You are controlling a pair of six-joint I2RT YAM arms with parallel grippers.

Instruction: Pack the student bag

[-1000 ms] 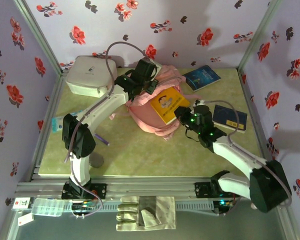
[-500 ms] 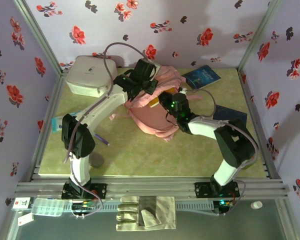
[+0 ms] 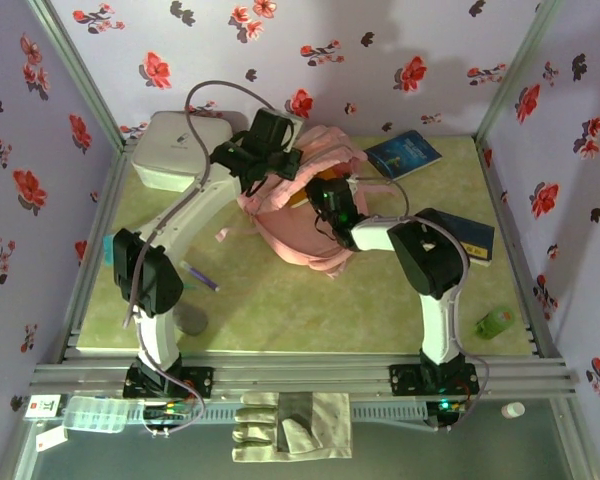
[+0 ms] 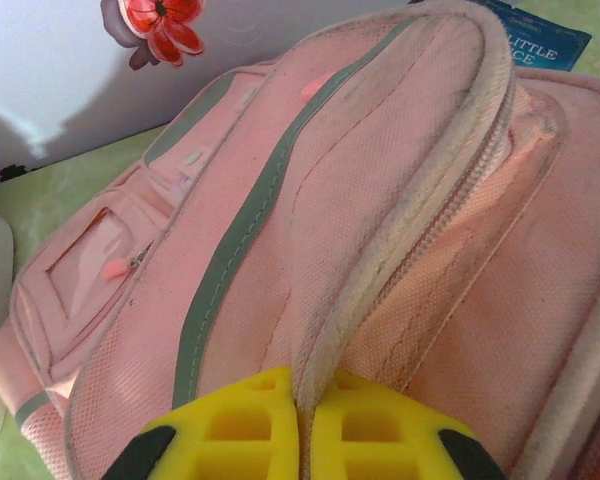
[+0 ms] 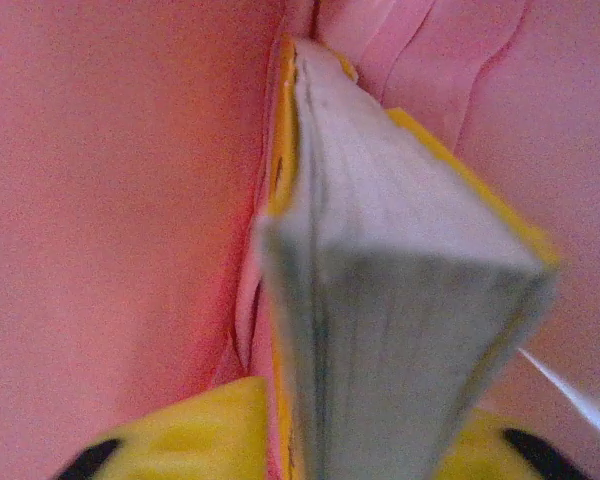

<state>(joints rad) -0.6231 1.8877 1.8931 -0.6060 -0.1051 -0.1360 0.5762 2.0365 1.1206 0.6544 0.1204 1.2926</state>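
Both arms have smooth white links joined by bulky black housings. On the left arm (image 3: 190, 215) a grey cable (image 3: 220, 84) loops free above the wrist and trails down the links. The right arm (image 3: 438, 335) shows small green lights on its black wrist (image 3: 338, 205). The jaws are bright yellow with black corner patches, and the left pair have moulded square recesses.

You've got pale lilac walls w/ red & dark flower print (image 3: 210, 45) on 3 sides, mottled yellow-green tabletop (image 3: 280, 310), silver aluminium frame rails (image 3: 310, 375) at near edge. Light's even, soft shadows.
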